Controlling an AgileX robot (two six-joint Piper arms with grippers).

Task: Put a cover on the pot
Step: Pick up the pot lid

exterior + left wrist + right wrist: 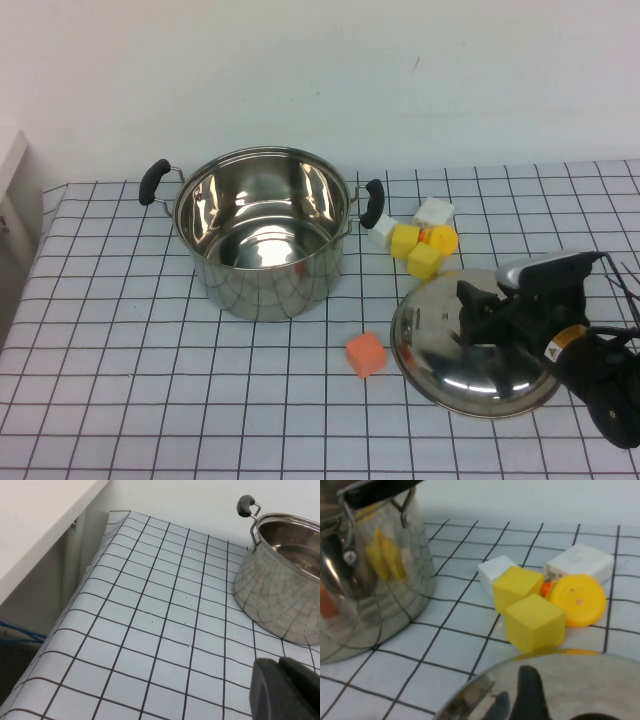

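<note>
Stainless-steel pot (262, 232): uncovered, on checked cloth (100, 330), left of centre. Domed lid (470, 345): flat on cloth, right. Right gripper (478, 315): over the lid's knob, open. Left gripper (285, 690): near pot, shut, empty.

A checked cloth (110, 390) covers the table, black lines on pale grey-white. Toward the near edge, about midway across, sits an orange cube (366, 354) on its own. Further back, right of centre, a small cluster is packed together: 2 yellow cubes (414, 251) touching each other, a yellow disc (440, 239) just beside them, and 2 white blocks (433, 212), 1 at the cluster's left end and 1 toward the far edge. A plain white wall (320, 70) stands behind the far edge.
</note>
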